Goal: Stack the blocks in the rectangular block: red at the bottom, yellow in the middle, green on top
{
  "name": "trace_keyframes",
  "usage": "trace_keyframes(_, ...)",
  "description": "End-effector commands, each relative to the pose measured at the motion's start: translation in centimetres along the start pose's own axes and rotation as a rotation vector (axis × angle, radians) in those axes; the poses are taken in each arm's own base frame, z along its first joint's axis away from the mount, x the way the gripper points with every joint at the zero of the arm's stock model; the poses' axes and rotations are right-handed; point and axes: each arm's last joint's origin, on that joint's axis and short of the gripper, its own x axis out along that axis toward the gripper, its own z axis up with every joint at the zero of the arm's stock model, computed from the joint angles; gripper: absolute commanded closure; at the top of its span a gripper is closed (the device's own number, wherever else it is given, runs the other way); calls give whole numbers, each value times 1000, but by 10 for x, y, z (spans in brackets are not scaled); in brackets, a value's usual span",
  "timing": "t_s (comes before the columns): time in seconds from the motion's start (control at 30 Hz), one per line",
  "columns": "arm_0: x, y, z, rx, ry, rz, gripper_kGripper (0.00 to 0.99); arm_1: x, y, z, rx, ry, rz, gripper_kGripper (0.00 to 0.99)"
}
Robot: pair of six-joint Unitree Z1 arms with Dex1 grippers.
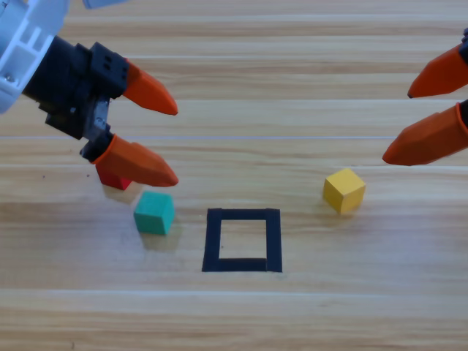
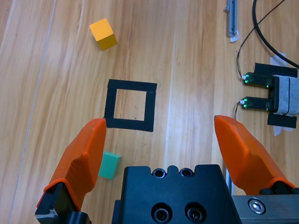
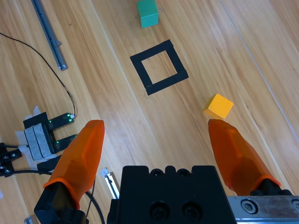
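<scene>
Three cubes lie on the table [image 1: 307, 314]: one red cube [image 1: 113, 179], half hidden under an orange jaw, one teal-green cube [image 1: 154, 213] and one yellow cube [image 1: 344, 191]. There is one black tape rectangle [image 1: 242, 240]. Two hands show, the left hand [image 1: 172, 140] and the right hand [image 1: 398, 123], each with two orange jaws spread apart.
</scene>
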Motion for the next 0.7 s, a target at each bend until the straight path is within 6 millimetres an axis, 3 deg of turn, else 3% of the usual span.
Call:
trace_keyframes(0.03, 12, 8, -7, -42, 36, -12, 0, 23, -1, -4, 3, 52, 11, 14)
trace_keyframes(0.23, 13, 8, -7, -45, 41, -12, 0, 24, -8, -3, 73, 56, -72, 14)
trace_keyframes(0.33, 13, 9, -8, -50, 44, -10, 0, 36, -20, 2, 174, 59, -135, 14)
trace_keyframes(0.57, 9, 21, -3, -248, 43, 196, 4, 120, -66, 31, 363, 188, -406, 7)
trace_keyframes(0.7, 0, 24, -8, -503, -51, 443, 28, 146, -76, 31, 384, 243, -450, 7)
